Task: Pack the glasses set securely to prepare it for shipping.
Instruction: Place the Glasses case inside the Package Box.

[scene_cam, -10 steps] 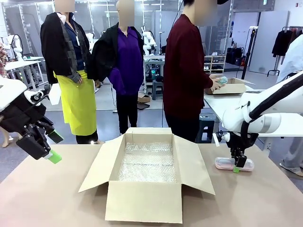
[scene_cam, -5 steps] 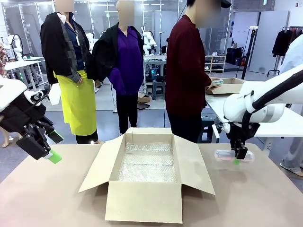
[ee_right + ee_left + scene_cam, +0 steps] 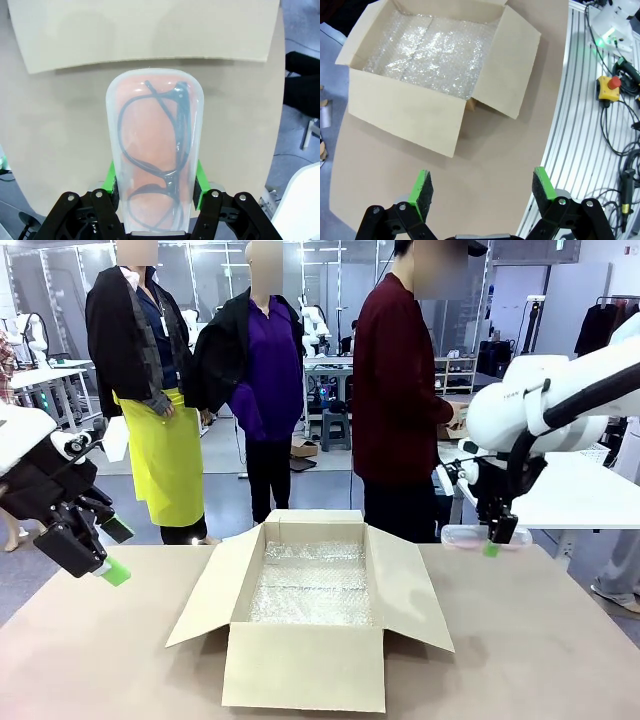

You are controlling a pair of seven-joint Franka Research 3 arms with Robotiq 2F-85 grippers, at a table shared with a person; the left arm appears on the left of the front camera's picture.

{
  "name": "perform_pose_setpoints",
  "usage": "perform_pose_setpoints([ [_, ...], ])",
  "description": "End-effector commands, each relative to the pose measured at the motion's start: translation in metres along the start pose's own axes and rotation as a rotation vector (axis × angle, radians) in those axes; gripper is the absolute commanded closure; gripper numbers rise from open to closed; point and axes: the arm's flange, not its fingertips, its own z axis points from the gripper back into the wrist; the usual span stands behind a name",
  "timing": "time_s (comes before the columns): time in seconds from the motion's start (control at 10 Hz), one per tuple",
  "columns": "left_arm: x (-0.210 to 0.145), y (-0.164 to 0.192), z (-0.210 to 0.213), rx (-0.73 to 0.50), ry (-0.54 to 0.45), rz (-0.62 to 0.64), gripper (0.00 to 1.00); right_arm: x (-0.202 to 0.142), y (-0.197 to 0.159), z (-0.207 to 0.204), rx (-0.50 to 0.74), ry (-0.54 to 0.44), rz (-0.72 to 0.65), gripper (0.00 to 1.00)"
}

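Hanging in the air above the surface (image 3: 520, 660), the pink case (image 3: 462, 536) sits at about 3 o'clock from the open box (image 3: 300, 665). The right jaws are clamped on the pink case, with a green pad (image 3: 107, 180) on each long side. Black glasses (image 3: 180, 125) show through its clear lid. A box flap (image 3: 145, 30) lies to the left of the case. The left jaws are wide apart and hold nothing. They hang at 9 o'clock from the box, up off the surface. Bubble wrap (image 3: 310, 585) covers the bottom of the box. A person (image 3: 395, 390) in a dark red top stands at 12 o'clock, past the far edge.
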Motion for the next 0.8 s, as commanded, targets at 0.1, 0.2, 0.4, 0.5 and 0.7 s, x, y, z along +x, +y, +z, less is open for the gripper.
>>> perform_pose_setpoints([
  [0.1, -0.001, 0.001, 0.001, 0.003, 0.004, -0.018, 0.00, 0.038, 0.002, 0.018, 0.001, 0.001, 0.008, 0.92],
  [0.2, -0.001, 0.001, 0.001, 0.003, 0.004, -0.018, 0.00, 0.061, 0.002, 0.024, 0.008, -0.028, 0.024, 0.92],
  [0.4, -0.001, 0.001, 0.001, 0.003, 0.004, -0.018, 0.00, 0.125, -0.002, 0.023, 0.015, -0.008, 0.023, 0.92],
  [0.5, -0.001, 0.001, 0.001, 0.003, 0.004, -0.018, 0.00, 0.166, -0.007, 0.017, 0.040, 0.002, 0.021, 0.92],
  [0.7, -0.001, 0.001, 0.001, 0.003, 0.004, -0.018, 0.00, 0.229, -0.012, 0.001, 0.050, 0.010, 0.053, 0.92],
])
